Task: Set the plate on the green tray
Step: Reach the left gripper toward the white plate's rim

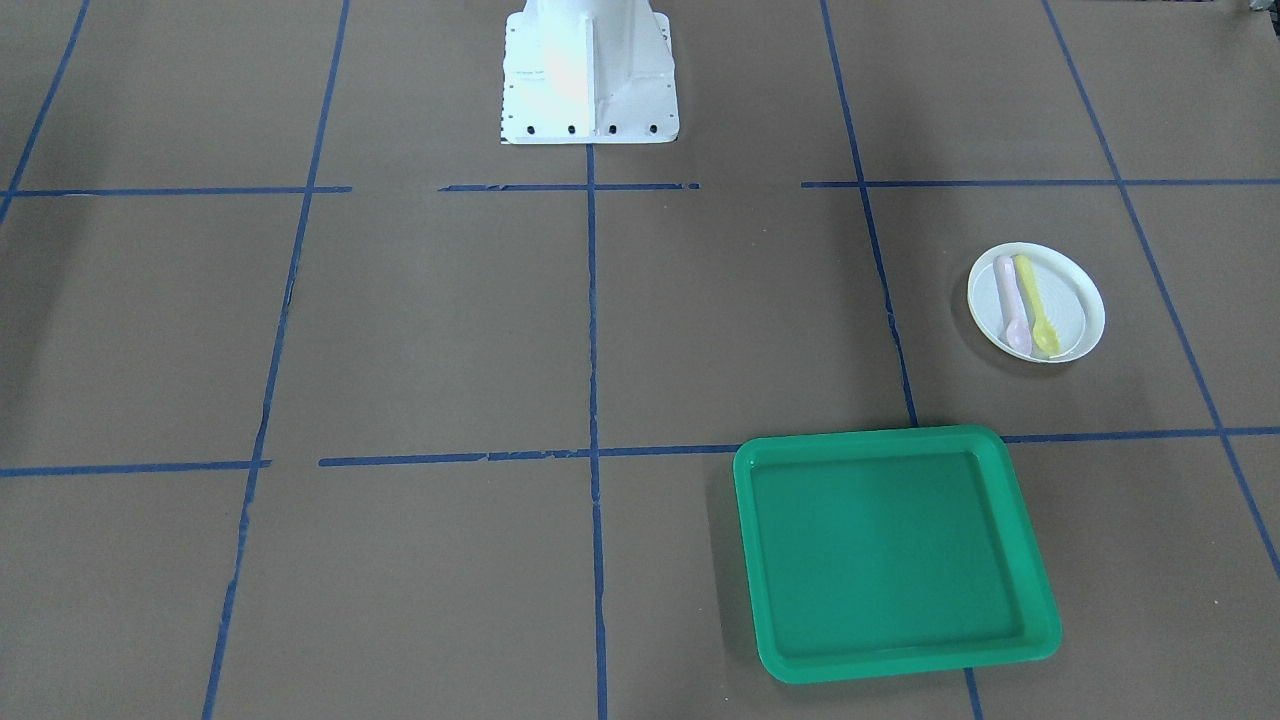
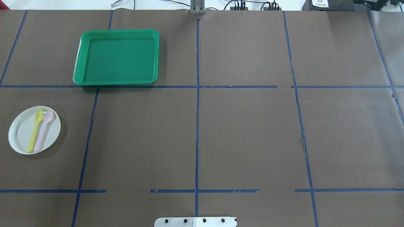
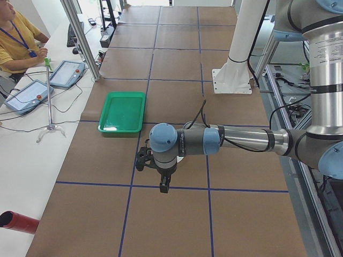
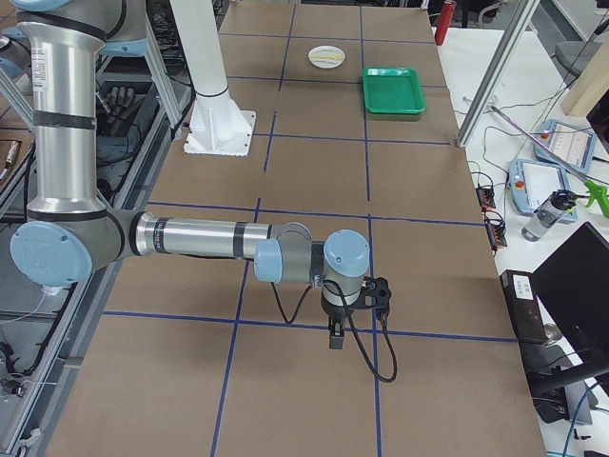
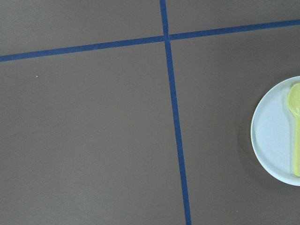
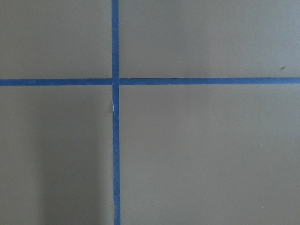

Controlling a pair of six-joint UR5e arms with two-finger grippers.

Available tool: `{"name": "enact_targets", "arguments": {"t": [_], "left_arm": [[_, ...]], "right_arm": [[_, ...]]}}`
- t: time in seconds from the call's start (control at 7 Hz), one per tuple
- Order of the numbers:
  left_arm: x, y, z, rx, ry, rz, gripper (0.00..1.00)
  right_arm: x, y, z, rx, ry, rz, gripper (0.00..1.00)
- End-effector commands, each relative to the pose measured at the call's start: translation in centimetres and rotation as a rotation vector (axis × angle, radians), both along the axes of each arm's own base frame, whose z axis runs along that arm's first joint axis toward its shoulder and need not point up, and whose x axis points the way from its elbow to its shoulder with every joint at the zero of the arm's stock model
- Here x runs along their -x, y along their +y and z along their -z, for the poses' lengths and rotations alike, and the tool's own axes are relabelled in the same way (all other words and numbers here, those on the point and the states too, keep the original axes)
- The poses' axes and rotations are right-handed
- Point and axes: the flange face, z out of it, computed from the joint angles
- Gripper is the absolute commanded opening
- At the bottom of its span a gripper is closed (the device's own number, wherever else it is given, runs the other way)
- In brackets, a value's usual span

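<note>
The small white plate point(image 1: 1075, 305) lies on the brown table at my left side, with a yellow spoon point(image 1: 1036, 300) and a pink spoon point(image 1: 1010, 300) on it. It also shows in the overhead view point(image 2: 20, 134) and at the right edge of the left wrist view point(image 5: 274, 136). The green tray point(image 1: 890, 550) lies empty, apart from the plate and farther from my base; in the overhead view it point(image 2: 116, 56) is at the upper left. My left gripper point(image 3: 163, 186) hangs above the table near the plate. My right gripper point(image 4: 335, 335) hangs over bare table far from both. I cannot tell whether either is open or shut.
My white base pedestal point(image 1: 590, 70) stands at the table's near edge. An operator point(image 3: 16, 37) sits at a side bench with control tablets point(image 3: 67, 73). A red cylinder point(image 3: 19, 222) lies on that bench. Blue tape lines point(image 2: 197, 126) cross the table.
</note>
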Motion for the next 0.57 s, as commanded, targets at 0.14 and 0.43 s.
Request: {"name": "enact_targets", "arguments": {"t": [0.14, 0.43], "left_arm": [[-0.1, 0.1, -0.4, 0.013, 0.008, 0.003, 1.00], [0.0, -1.8, 0.8, -0.016, 0.005, 0.001, 1.00]], "right_arm": [[0.0, 0.0, 0.0, 0.000, -0.002, 0.000, 1.00], [0.0, 0.0, 0.0, 0.000, -0.002, 0.000, 1.00]]}}
